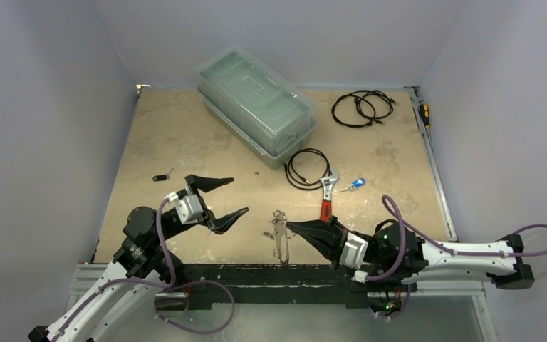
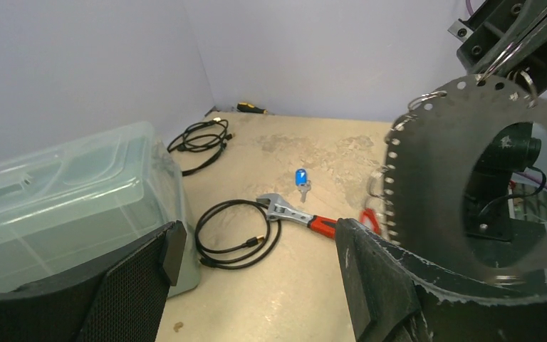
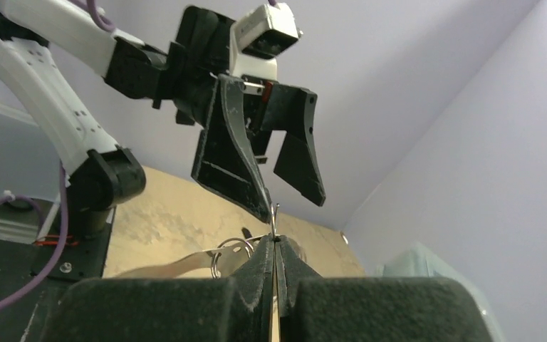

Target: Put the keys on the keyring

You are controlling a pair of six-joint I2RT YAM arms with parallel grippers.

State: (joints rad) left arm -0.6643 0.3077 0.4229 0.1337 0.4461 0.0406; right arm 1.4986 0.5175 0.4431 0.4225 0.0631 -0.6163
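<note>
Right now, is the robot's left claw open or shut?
Open. In the top view the left gripper has its jaws spread wide apart, gripping nothing.

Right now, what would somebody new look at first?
Probably the right gripper, pinched shut on the keyring and holding it up near the front of the table. Just beside it the left gripper gapes wide open. After that, the big clear box at the back and the red-handled wrench in the middle.

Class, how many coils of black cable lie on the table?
2. One coil of black cable lies beside the red-handled metal wrench. The other coil lies near the far right corner of the table and may be several cables bundled.
</note>
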